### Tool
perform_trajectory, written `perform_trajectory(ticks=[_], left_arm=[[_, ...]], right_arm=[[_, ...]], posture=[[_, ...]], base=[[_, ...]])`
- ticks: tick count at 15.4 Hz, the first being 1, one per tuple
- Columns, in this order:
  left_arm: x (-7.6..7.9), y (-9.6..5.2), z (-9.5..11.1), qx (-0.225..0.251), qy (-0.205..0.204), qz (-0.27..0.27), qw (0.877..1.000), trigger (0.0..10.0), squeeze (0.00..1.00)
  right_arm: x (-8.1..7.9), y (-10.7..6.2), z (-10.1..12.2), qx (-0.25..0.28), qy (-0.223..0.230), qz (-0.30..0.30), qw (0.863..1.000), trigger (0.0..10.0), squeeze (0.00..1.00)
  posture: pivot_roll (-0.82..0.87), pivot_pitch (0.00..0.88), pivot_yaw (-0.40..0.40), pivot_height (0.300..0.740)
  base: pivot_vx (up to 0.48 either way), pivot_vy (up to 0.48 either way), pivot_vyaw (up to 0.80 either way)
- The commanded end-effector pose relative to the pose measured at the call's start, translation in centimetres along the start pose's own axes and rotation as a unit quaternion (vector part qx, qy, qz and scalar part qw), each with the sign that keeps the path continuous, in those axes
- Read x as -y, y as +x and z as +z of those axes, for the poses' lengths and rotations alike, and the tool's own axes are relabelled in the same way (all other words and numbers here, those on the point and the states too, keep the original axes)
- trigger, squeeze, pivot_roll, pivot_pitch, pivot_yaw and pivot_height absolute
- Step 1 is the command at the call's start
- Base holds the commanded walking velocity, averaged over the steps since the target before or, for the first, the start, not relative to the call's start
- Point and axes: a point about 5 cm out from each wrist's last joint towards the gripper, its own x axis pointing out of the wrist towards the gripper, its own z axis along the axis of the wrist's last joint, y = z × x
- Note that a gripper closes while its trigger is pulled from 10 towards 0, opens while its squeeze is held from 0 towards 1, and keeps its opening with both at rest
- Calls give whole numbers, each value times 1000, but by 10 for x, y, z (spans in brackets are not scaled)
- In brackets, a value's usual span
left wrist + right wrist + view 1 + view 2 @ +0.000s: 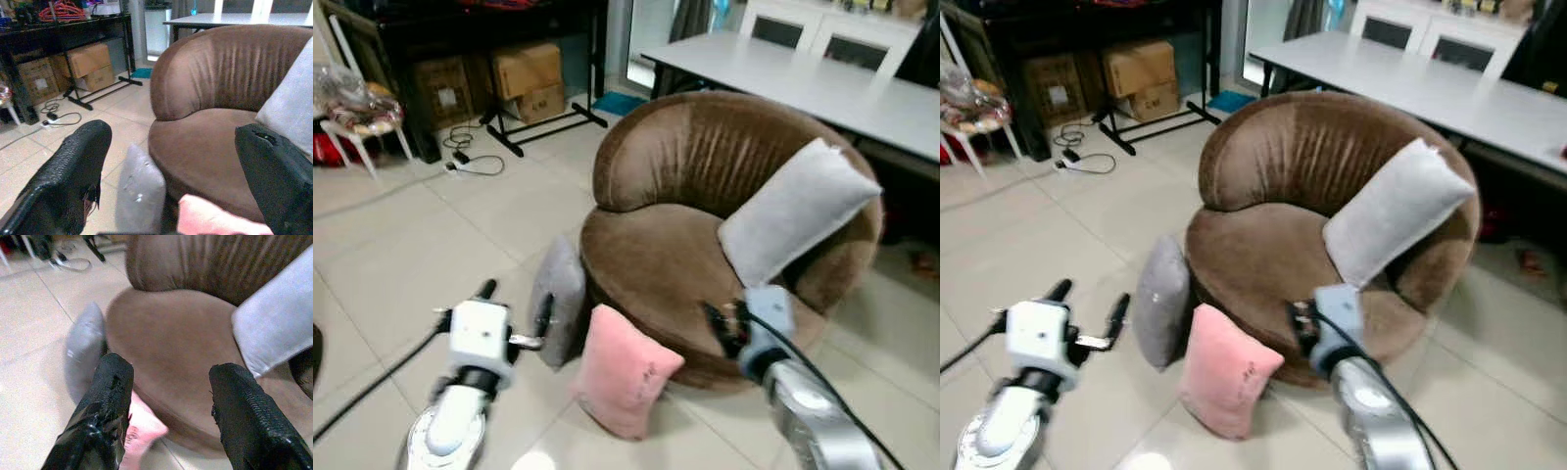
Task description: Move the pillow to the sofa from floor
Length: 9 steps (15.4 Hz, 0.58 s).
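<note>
Left gripper [517, 311]: raised over the tiled floor [431, 235] at the near left, fingers spread wide and holding nothing; in my judgement it is poised to reach, as it faces the cushions propped ahead.

Right gripper [168, 406]: held above the sofa's front edge, fingers apart and empty (the wrist view looks straight between them onto the seat and the pink corner below).

Pink pillow [625, 370]: stands on the floor, leaning against the front edge of the sofa's base, between the two grippers; it is nearest and, I judge, the likeliest one to be lifted.

Grey pillow [559, 299]: upright on the floor just beside the pink one, propped against the sofa's front-left edge, close by the left gripper's fingertips.

Sofa [695, 196]: a round brown seat with a high curved back; most of the seat is bare, so there is room to set a pillow down.

Light grey cushion [798, 208]: already on the sofa, tilted against the right side of the backrest.

Head views: show both arms, both floor pillows and the white table [822, 83] behind the sofa.

Left wrist view: shows cardboard boxes [88, 66] under a dark bench and a cable [61, 117] on the tiles at far left (closer than the head views give).
</note>
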Motion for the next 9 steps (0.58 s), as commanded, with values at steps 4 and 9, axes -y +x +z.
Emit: perform_trajectory(ticks=[4, 9], left_arm=[[-1, 1, 2, 2, 7, -5, 1000, 10000, 0], [-2, 3, 1, 5, 17, 3, 1000, 10000, 0]], right_arm=[[-5, 2, 8, 14, -21, 18, 1000, 10000, 0], [6, 3, 7, 13, -17, -7, 1000, 10000, 0]], posture=[[-11, 0, -36, 740], [-14, 0, -44, 740]], base=[[391, 0, 102], [218, 0, 436]])
